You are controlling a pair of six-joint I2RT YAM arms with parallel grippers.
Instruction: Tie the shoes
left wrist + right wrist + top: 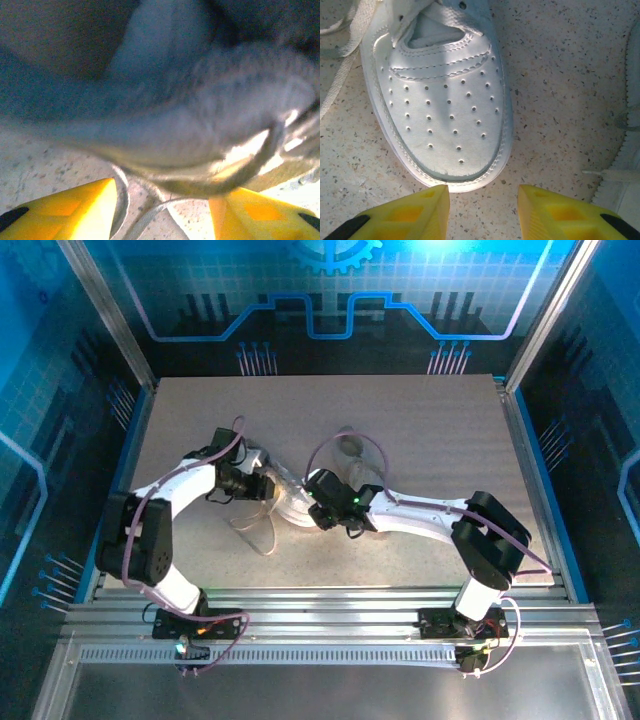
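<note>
Speckled tabletop [545,75] bare beside shoe [445,110] toe | right tool [482,200] parted, empty | left tool [162,200] parted

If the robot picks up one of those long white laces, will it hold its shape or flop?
Probably flop: the lace lies in loose curves on the table, so it looks soft and limp. Being thin and flat, it is likely light and may slip through a loose grip.

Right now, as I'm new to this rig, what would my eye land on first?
A white sneaker with a perforated toe looms in the right wrist view, just beyond the open right end effector. From above, both arms meet mid-table over the shoes, with loose laces trailing toward the near edge.
</note>
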